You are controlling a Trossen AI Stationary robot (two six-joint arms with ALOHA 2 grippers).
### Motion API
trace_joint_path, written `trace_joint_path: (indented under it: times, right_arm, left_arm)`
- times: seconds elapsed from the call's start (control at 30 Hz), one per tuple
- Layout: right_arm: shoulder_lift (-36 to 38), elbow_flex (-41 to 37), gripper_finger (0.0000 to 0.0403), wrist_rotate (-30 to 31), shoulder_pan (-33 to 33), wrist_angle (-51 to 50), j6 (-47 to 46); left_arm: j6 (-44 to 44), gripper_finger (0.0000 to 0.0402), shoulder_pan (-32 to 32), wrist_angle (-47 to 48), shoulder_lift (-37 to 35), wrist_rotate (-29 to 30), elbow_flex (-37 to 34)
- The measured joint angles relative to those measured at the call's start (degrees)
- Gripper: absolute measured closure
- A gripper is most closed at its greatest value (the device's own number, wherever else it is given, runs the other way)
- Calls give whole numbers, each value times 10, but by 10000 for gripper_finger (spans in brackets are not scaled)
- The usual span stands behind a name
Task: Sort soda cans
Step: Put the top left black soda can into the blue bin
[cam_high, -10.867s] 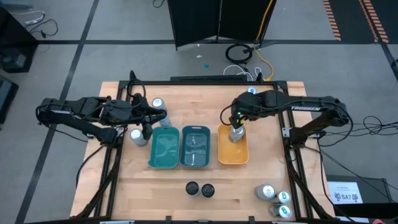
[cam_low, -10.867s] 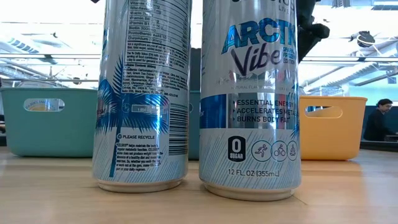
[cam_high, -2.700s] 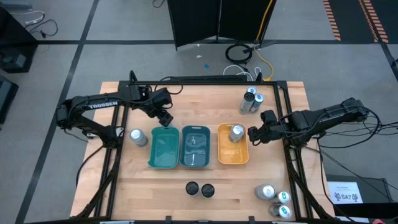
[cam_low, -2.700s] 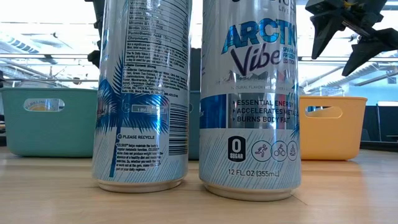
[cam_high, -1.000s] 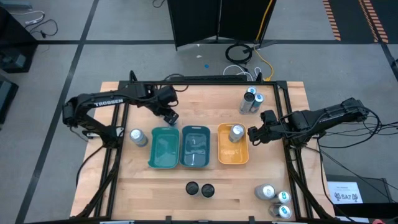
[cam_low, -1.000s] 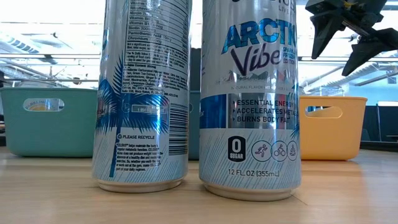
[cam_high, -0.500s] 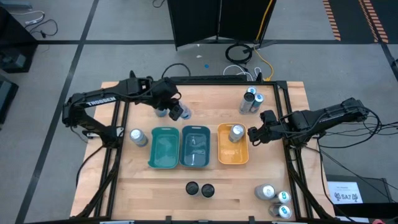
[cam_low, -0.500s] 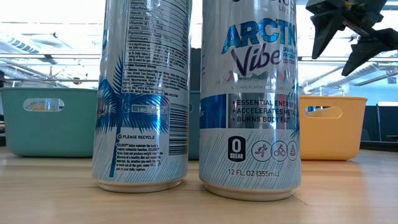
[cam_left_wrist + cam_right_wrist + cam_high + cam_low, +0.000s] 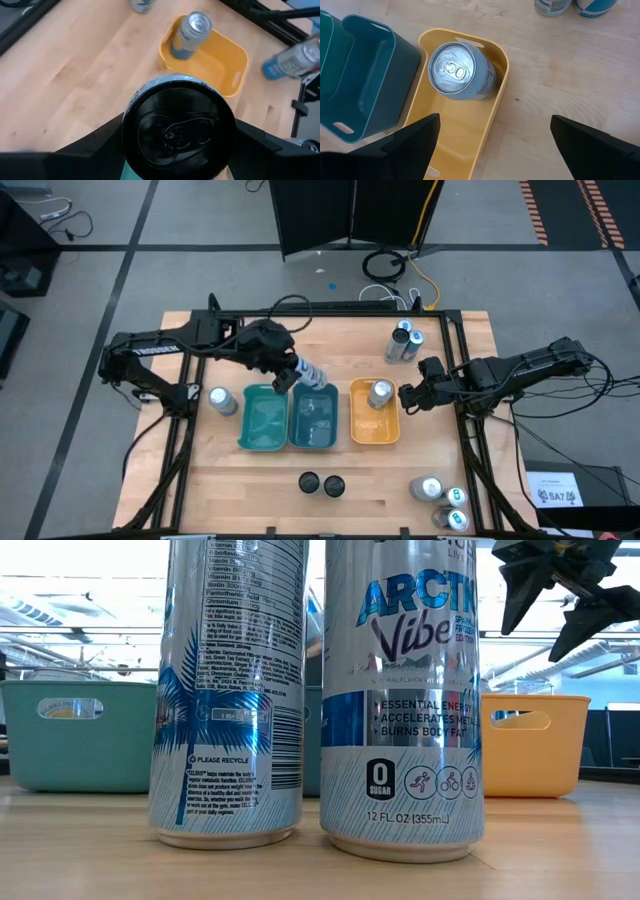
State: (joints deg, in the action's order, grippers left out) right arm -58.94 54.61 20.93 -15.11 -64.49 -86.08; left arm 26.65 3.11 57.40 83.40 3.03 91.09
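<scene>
Your left gripper [image 9: 293, 373], left of centre in the high view, is clamped on a black-topped can [image 9: 309, 372] lying tilted over the middle teal tray [image 9: 314, 432]. At right, the right gripper [image 9: 408, 395] waits with fingers spread wide beside the orange tray [image 9: 374, 430] holding an upright silver can [image 9: 379, 393].

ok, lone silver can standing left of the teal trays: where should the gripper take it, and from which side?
Grip the lone silver soda can across its round side wall, near mid-height, coming down from above. It stands upright with open wood table around it; the nearest teal tray sits apart to one side, so set the fingers along the tray's edge, probably.
</scene>
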Motion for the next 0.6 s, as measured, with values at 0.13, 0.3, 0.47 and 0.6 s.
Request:
trace_joint_path:
  times: [0.13, 0.3, 0.47, 0.6]
  right_arm:
    - [0, 0, 30, 0, 0, 0, 0]
    - [0, 0, 30, 0, 0, 0, 0]
    - [0, 0, 30, 0, 0, 0, 0]
    - [0, 0, 30, 0, 0, 0, 0]
  left_arm:
    - [0, 125, -14, 2, 19, -5, 0]
    - [-2, 125, -24, 32, 72, -19, 36]
    - [-19, 125, -25, 99, 142, -18, 99]
    - [-36, 125, -25, 155, 198, -13, 154]
